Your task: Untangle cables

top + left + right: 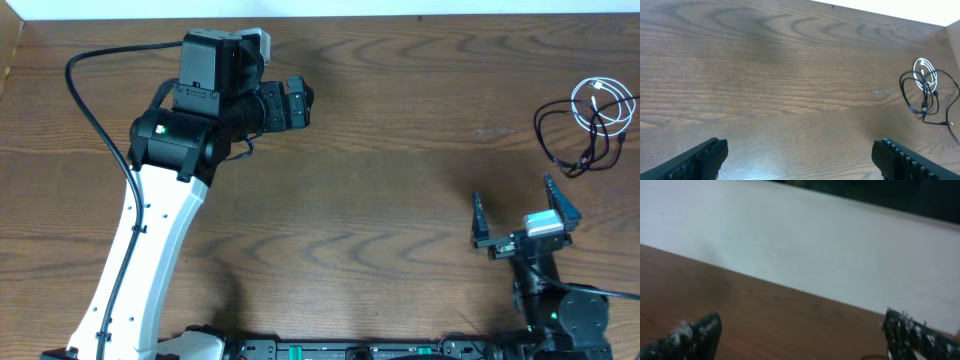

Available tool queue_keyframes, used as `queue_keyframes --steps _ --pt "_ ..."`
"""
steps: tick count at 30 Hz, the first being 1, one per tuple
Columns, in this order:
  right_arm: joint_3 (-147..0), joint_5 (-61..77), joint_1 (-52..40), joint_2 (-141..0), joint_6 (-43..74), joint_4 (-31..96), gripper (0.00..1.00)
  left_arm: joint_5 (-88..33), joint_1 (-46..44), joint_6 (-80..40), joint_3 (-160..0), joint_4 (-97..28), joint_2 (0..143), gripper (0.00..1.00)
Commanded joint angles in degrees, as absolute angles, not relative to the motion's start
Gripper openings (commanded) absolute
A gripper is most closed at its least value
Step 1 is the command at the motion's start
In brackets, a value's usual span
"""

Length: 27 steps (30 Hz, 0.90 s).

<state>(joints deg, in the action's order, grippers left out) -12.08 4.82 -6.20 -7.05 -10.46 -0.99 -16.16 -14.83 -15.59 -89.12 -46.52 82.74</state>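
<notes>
The left gripper [297,103] and right gripper [512,192] both stand open, empty. The black cable [540,128] and white cable [598,86] lie tangled on the surface [400,180], near and ahead of the right gripper, well apart from the left.

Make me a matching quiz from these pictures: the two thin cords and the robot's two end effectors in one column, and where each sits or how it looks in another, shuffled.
Things:
1. thin white coiled cord
2. thin black looped cord
3. left end effector
4. right end effector

Descriptions:
A. open, just on the near side of the cords
B. open, far across the brown wooden table from the cords
C. small bright coil at the far right
D. wider dark loop overlapping the bright coil

Pairs: 1-C, 2-D, 3-B, 4-A.
</notes>
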Motion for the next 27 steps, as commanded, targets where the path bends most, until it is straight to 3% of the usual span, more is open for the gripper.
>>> queue_keyframes --steps 1,8,17,27 --pt "-6.5 2.9 -6.5 -3.7 -9.9 -4.4 0.99 -15.8 -14.9 -15.0 -89.3 -46.7 82.7 0.97" --pt "-0.3 2.2 -6.3 -0.3 -10.2 -7.0 0.99 -15.8 -14.9 -15.0 -89.3 -46.7 82.7 0.97" --pt "-0.3 -1.6 -3.5 -0.3 -10.8 4.4 0.99 -15.8 -14.9 -15.0 -89.3 -46.7 82.7 0.97" --pt "-0.3 -0.5 -2.6 -0.3 -10.7 4.4 0.99 -15.8 -14.9 -15.0 -89.3 -46.7 82.7 0.97"
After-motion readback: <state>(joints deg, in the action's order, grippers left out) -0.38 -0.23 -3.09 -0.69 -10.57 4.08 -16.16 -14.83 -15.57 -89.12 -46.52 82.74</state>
